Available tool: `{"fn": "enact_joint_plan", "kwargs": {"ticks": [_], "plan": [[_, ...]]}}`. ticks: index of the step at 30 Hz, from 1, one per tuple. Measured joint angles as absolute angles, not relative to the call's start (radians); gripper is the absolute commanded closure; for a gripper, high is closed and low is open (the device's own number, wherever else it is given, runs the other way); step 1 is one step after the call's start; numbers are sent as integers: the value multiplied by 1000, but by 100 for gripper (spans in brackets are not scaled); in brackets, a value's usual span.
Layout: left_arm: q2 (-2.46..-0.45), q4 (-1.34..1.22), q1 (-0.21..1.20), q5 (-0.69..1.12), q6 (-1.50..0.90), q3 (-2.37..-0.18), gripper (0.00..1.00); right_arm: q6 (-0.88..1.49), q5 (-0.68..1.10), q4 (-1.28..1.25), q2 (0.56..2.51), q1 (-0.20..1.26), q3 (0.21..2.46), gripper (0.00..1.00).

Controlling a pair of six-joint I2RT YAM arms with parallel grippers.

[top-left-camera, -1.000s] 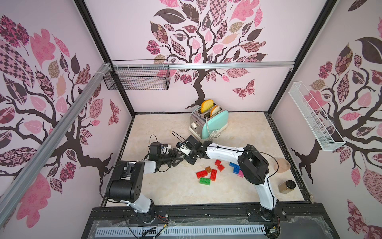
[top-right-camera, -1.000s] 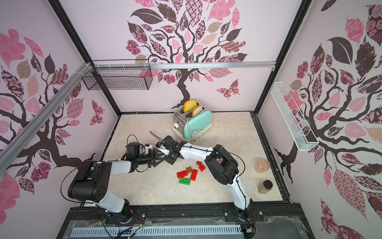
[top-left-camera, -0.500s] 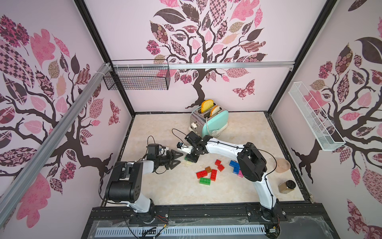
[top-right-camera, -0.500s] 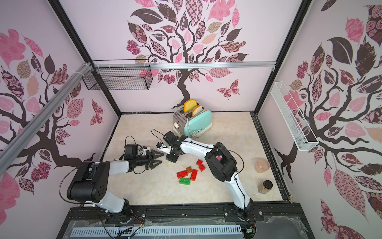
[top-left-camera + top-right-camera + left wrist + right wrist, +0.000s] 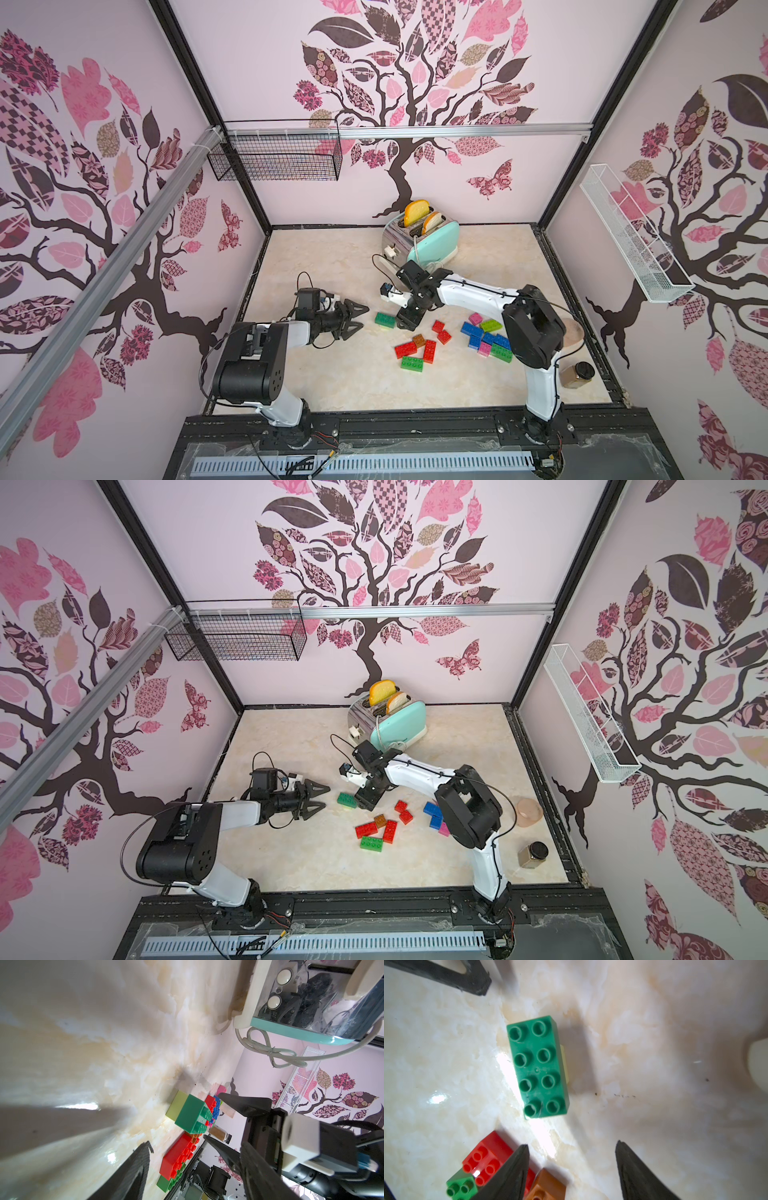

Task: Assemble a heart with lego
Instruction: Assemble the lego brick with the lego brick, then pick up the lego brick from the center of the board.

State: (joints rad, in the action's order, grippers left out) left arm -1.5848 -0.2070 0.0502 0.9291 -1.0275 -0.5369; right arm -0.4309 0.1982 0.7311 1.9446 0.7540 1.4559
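A green 2x4 lego brick lies studs up on the marble floor, with a lime brick under it. My right gripper hangs just to its right, open, with nothing between the fingers. My left gripper stands open a little to the brick's left and is apart from it. One of its fingertips shows in the right wrist view. More lego lies to the right: red, brown and green bricks, then blue, pink and lime ones.
A mint toaster with two toast slices stands behind the right arm, its cord looped on the floor. A brown jar and a pink bowl sit at the right edge. Wire baskets hang on the back and right walls.
The two grippers stood together a second ago. My left gripper has barely moved but opened wider. My right gripper has opened, and the green brick now lies free on the floor.
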Motion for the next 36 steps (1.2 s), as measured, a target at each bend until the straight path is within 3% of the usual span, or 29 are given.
{"fn": "enact_joint_plan", "kwargs": {"ticks": [13, 36], "plan": [[-1583, -200, 50, 929, -1018, -538, 10, -493, 207, 673, 1855, 795, 1241, 31], [-1573, -189, 44, 928, -1013, -538, 8, -558, 177, 611, 1804, 903, 1211, 32]]}}
